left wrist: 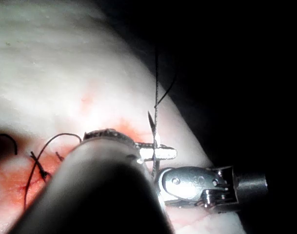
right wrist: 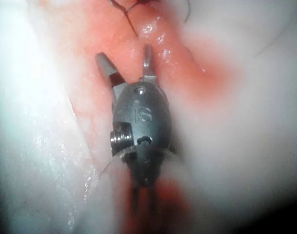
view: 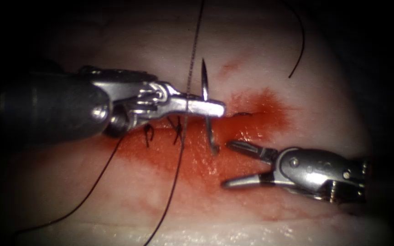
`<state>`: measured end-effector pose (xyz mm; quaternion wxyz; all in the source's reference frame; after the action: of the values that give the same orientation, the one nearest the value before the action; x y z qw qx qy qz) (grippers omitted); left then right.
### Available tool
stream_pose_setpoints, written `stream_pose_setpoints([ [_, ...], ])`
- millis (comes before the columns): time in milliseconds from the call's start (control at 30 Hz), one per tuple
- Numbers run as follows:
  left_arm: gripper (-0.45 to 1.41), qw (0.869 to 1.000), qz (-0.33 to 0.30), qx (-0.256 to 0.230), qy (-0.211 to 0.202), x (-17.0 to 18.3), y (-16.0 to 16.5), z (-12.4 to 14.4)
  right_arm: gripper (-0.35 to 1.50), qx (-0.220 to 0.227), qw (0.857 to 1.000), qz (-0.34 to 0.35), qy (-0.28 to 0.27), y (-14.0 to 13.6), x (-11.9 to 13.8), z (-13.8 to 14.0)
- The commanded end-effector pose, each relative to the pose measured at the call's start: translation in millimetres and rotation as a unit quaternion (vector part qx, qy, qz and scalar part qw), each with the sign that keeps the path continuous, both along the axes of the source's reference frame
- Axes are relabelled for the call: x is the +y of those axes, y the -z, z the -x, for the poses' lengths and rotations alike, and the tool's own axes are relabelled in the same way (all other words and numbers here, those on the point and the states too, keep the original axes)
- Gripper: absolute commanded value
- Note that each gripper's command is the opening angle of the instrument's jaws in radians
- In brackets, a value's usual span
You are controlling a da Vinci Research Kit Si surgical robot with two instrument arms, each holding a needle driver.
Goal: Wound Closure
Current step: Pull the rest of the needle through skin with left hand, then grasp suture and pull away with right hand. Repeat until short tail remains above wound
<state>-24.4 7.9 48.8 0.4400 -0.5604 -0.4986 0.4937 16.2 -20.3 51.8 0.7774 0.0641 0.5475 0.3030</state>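
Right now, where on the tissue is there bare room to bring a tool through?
Bare tissue lies above the cut. Crowded at the cut: left tool grips the needle mid-curve, needle not in the tissue, thread crossing, right tool open, holding nothing.

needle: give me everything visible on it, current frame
The needle is a thin curved steel piece, standing near upright, its sharp tip up. The left tool has its jaws shut on it around mid-curve. Its lower end hangs above the red fluid along the cut; whether it touches the tissue I cannot tell. Dark thread crosses beside it. The right tool, open, holds nothing.
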Motion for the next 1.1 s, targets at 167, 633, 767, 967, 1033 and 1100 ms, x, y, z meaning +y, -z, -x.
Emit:
stream_pose_setpoints([
  [167,-0.45,0.997,0.071,-0.009,0.007,0.5,2.3,0.0,0.64,-0.004,1.0,0.001,0.003,-1.0,-0.9,-0.8],
  [633,-0.45,0.805,0.573,0.153,0.031,-3.2,11.3,-0.2,0.41,-0.009,1.0,-0.001,-0.001,-0.9,-0.6,-0.9],
  [767,-0.45,0.744,0.643,0.182,0.016,-4.0,12.9,-0.3,0.34,-0.01,1.0,-0.002,-0.007,-0.8,-0.3,-1.1],
  [967,-0.45,0.674,0.707,0.211,0.031,-4.5,13.4,-1.1,0.24,-0.005,1.0,-0.003,-0.018,-0.3,0.3,-1.6],
  [1033,-0.45,0.664,0.713,0.222,0.038,-4.7,12.8,-1.4,0.21,-0.003,1.0,-0.003,-0.023,0.0,0.6,-1.8],
  [1100,-0.45,0.66,0.715,0.23,0.035,-5.1,11.9,-1.4,0.19,-0.001,1.0,-0.004,-0.028,0.2,0.9,-2.1],
])
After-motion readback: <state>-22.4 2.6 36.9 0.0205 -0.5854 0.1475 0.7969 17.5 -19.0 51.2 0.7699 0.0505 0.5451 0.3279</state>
